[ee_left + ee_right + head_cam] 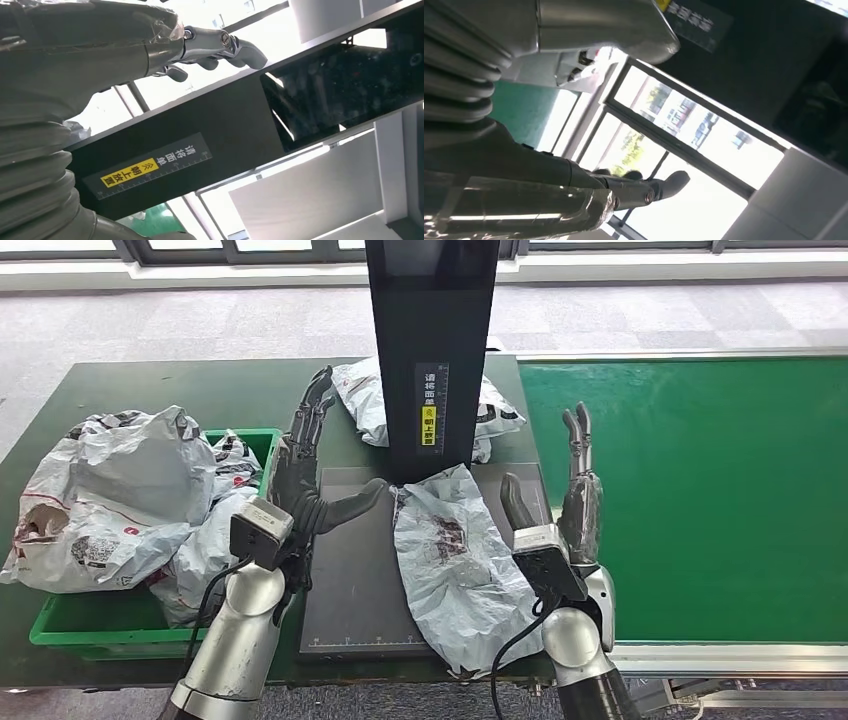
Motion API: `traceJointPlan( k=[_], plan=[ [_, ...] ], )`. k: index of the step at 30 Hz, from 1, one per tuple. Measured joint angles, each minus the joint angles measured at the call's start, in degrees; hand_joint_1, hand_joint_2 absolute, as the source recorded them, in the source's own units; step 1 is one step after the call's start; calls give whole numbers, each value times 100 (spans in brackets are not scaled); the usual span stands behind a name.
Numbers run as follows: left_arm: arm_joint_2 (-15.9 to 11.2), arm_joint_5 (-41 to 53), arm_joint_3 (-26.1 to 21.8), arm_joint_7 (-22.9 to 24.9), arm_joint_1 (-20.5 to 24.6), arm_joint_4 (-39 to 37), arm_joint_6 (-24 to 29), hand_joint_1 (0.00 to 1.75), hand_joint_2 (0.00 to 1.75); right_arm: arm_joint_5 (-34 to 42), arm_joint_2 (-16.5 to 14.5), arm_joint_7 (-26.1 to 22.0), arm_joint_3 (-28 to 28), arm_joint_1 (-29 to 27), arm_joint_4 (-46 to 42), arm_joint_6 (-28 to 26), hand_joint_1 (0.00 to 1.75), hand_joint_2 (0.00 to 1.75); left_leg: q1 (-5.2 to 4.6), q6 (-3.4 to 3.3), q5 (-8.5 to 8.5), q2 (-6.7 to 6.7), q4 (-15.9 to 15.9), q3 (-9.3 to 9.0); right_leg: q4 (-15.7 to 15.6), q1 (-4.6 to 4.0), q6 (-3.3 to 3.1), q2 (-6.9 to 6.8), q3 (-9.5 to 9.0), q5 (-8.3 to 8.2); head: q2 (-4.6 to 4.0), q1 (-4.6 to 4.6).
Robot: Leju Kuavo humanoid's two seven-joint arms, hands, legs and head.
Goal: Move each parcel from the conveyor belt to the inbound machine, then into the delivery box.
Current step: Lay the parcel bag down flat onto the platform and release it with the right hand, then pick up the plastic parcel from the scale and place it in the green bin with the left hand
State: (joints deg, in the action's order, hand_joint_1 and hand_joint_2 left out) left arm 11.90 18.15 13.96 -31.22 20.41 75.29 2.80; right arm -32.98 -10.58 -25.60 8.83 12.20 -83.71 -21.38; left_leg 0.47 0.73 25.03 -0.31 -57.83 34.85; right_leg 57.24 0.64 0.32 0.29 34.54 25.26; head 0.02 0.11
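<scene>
From the head view, the two silver arms come in nearest, and both hands are raised with fingers apart and nothing in them. The left hand stands at one side of the dark scanning plate, its thumb stretched across toward the parcel. The right hand stands at the parcel's other side, at the edge of the green conveyor belt. The grey parcel lies flat on the plate between the two hands, just below the black post of the inbound machine, likely so that its face sits under the reader; one end overhangs the near edge of the counter. With a hand on each flank, the pose looks ready to gather the bag from both sides. Beyond the left hand's outer side sits the green delivery box, piled with crumpled bags. Another bag lies behind the post.

In the left wrist view, the left hand's fingers reach out apart and bare, with the black post and its yellow label just beyond them.

In the right wrist view, the right hand's fingers are likewise extended and hold nothing; bright windows lie beyond.
</scene>
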Motion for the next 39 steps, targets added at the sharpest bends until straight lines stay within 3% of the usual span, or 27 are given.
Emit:
traceJointPlan(
  k=[2, 6, 8, 13, 16, 20, 27, 39],
  plan=[
    [-14, 212, 43, 108, 10, -46, -49, 0, 175, -28, 20, 7, 6, 29, 70, -62, 0, 175, 0, -1, -1, -3, 0, 0, -1, 1, 0, -2, 1, 0, 0, 0],
    [-61, 1522, 385, 536, 136, -451, -312, 0, 175, 279, 7, -731, 4, 26, 22, -1150, 0, 175, 0, -4, -2, -21, -1, 0, -1, 2, 2, -14, -8, 1, 0, 2],
    [-66, 1779, 541, 552, 168, -683, -316, 0, 175, 335, -1, -847, 4, 3, -58, -1356, 0, 175, -2, -4, 0, -6, -1, -1, -1, 4, 3, 0, -5, -1, 0, 2],
    [-68, 1849, 679, 549, 267, -1016, -299, 0, 175, 356, -2, -867, 3, -48, -130, -1403, 0, 175, -7, -8, 2, 3, -1, -3, -1, 8, 5, 6, -2, -2, 0, 1],
    [-73, 2007, 726, 641, 314, -1151, -313, 0, 175, 372, -38, -1119, -23, -75, -208, -1648, 0, 175, -7, -7, 1, 2, -1, -4, 0, 8, 5, 5, -1, -2, 0, 1],
    [-68, 2411, 879, 820, 471, -1512, -322, 0, 175, 150, -315, -1432, -268, -152, -834, -1848, 0, 175, -7, -7, 2, 0, -1, -4, 0, 8, 4, 3, 0, -2, 0, 1],
    [59, 2890, 1139, 869, 854, -2426, -305, 0, 175, -164, -677, -1459, -537, -197, -1783, -1875, 0, 175, -9, -8, 2, 1, -1, -4, 0, 13, 5, 3, -1, -2, 0, 2],
    [209, 3315, 1546, 1019, 1058, -3355, -346, 0, 175, -198, -701, -1458, -621, -206, -1836, -1870, 0, 175, -11, -9, 1, 0, -1, -5, 1, 15, 6, 3, -3, -2, 0, 2]
  ],
)
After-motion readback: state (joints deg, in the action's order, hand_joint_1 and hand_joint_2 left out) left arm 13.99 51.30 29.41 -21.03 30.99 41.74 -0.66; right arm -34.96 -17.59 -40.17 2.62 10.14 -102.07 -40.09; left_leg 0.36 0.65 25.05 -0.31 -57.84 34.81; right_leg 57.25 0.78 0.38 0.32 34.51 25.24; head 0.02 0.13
